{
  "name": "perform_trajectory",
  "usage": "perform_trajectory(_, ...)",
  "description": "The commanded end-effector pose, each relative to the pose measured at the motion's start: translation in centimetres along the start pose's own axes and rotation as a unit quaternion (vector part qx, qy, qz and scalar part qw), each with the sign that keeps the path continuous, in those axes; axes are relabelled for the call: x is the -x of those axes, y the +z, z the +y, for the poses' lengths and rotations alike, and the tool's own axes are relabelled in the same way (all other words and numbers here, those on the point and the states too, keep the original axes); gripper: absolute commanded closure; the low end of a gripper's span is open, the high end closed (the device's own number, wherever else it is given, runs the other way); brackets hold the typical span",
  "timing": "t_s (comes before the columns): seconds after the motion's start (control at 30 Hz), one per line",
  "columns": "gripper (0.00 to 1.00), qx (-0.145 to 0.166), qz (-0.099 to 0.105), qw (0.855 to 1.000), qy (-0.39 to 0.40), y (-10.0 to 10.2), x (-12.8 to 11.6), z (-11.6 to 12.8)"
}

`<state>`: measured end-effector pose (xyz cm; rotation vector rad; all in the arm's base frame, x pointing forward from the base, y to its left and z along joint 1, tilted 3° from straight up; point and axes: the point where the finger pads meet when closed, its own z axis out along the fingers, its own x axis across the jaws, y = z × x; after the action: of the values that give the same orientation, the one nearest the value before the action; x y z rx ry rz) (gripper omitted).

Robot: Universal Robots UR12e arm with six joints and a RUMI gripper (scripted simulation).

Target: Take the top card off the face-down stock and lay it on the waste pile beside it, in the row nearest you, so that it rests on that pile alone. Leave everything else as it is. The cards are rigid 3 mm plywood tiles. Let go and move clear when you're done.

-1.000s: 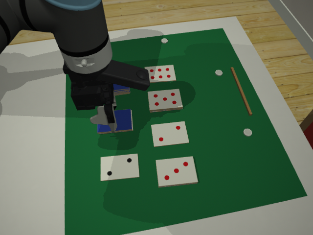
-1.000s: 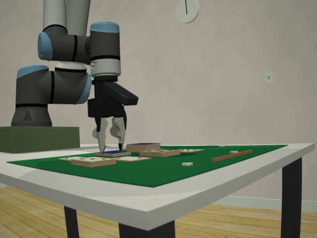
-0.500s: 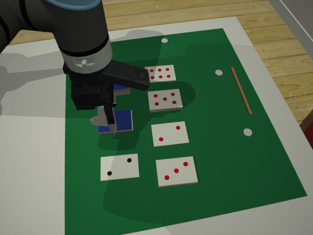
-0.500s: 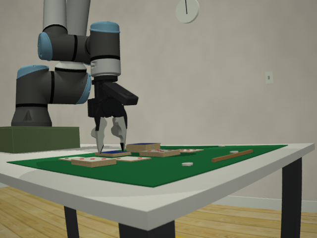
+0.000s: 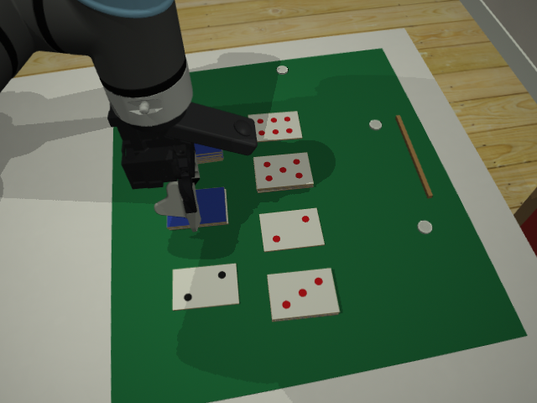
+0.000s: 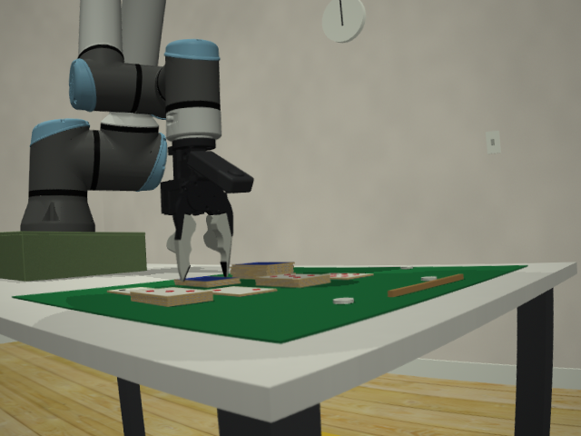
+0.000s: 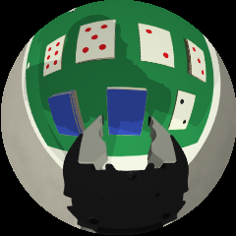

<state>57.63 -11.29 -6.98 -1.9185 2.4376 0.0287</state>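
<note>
The face-down stock [image 5: 209, 152] is a blue-backed stack, partly hidden behind my wrist; it also shows in the side view [image 6: 262, 268] and in the wrist view [image 7: 66, 113]. Beside it a single blue-backed card [image 5: 201, 206] lies flat on a thin pile [image 6: 206, 282]; what is under it is hidden. My gripper [image 5: 182, 217] stands straight over this card, low, with one fingertip on each side of it. The fingers are spread a little wider than the card and do not press on it. The gripper is open.
Face-up cards lie around: six red pips [image 5: 275, 125], five red [image 5: 283, 171], two red [image 5: 291, 228], three red [image 5: 302, 293], two black [image 5: 205, 286]. Three white chips [image 5: 375, 124] and a wooden stick [image 5: 414, 156] lie to the right on the green mat.
</note>
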Motion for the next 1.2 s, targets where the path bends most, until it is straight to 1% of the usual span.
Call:
perform_trajectory(0.0, 0.50, -0.001, 0.000, 1.000, 0.000, -0.1, 0.1, 0.0)
perform_trajectory(0.53, 0.50, -0.001, 0.000, 1.000, 0.000, -0.1, 0.1, 0.0)
perform_trajectory(0.73, 0.50, -0.002, 0.000, 1.000, 0.000, -0.9, 0.0, -0.2)
perform_trajectory(0.8, 0.50, -0.002, 0.000, 1.000, 0.000, -0.9, 0.0, -0.2)
perform_trajectory(0.97, 0.50, -0.003, 0.001, 1.000, 0.000, -2.7, -0.1, -0.3)
perform_trajectory(1.17, 0.50, -0.003, 0.001, 1.000, 0.001, -5.6, -0.1, -0.3)
